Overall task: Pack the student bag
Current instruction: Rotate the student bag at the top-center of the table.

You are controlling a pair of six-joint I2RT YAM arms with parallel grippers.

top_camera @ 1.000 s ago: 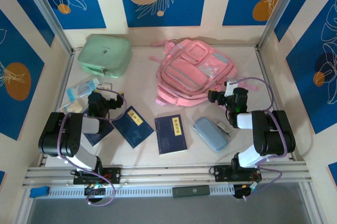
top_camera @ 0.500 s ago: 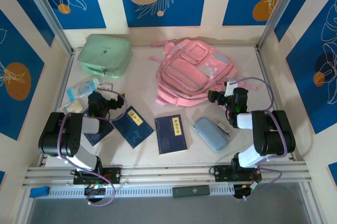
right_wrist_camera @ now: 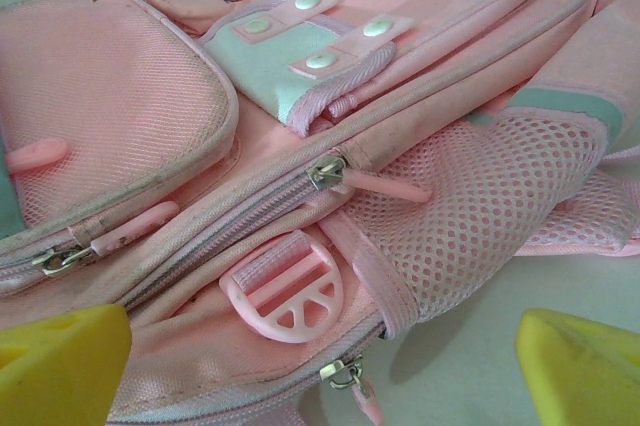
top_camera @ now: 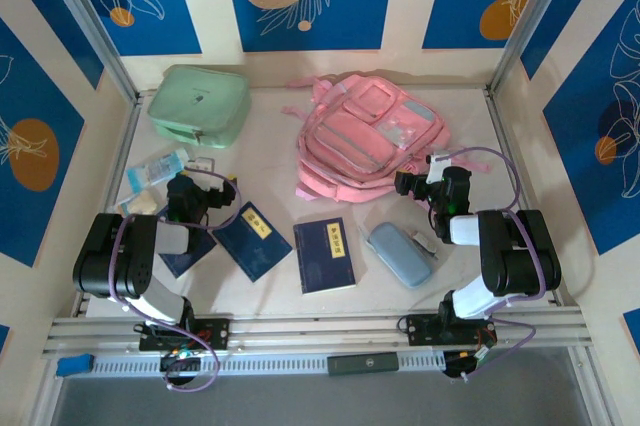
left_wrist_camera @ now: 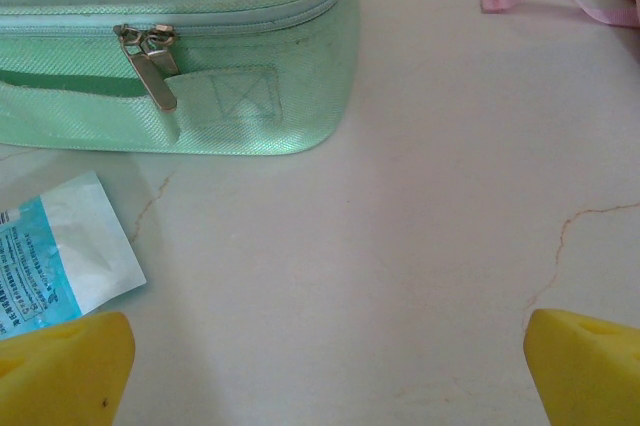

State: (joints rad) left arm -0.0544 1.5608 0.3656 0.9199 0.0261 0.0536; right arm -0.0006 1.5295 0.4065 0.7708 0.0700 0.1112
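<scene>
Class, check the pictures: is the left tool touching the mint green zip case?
Apart. In the left wrist view, a stretch of bare table lies between the mint green case and the left tool.

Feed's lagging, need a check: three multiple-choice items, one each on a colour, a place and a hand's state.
1. The zip case is: A red; B mint green; C black.
2. The pencil case lies: A between a book and the right arm; B on the zip case; C under that book.
3. The right hand is: A shut on the pencil case; B open, empty; C shut on the book.
Key: B, green fabric; A, top view shows it there; B, fingertips wide apart, gripping nothing.
</scene>
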